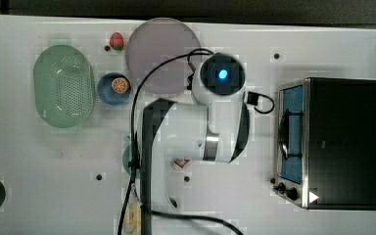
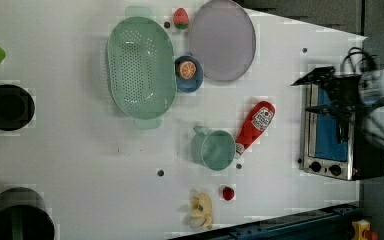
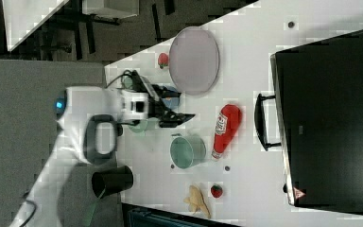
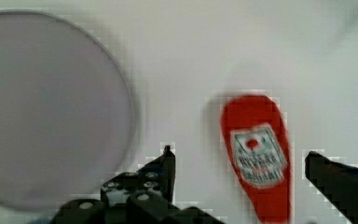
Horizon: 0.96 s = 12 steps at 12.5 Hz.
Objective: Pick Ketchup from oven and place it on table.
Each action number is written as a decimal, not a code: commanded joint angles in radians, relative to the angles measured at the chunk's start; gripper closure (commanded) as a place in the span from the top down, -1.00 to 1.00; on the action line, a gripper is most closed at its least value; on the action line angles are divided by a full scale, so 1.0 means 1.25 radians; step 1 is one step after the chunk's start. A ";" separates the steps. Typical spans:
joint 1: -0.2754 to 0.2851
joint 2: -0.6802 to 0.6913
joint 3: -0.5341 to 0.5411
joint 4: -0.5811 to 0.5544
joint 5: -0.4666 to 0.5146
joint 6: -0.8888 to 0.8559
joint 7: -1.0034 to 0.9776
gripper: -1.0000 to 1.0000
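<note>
Gripper (image 4: 240, 161): black angular fingers spread wide apart, nothing between them, poised above the bottle.
Ketchup (image 4: 257, 156): slim red squeeze bottle, glossy plastic, white-and-red label, lying flat on the table (image 2: 80, 150), smooth and white, just beside the mug (image 2: 214, 149), a pale green cylinder.
Plate (image 4: 46, 107): round, matt lilac.
Oven (image 2: 330, 135): boxy, silver frame, blue-tinted glass door, well apart from the bottle.
</note>
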 commanded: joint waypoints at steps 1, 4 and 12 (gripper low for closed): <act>-0.006 -0.055 0.006 0.195 -0.002 -0.168 0.019 1.00; -0.005 -0.057 0.010 0.345 -0.003 -0.291 0.019 1.00; -0.006 -0.053 0.008 0.365 -0.003 -0.331 0.018 1.00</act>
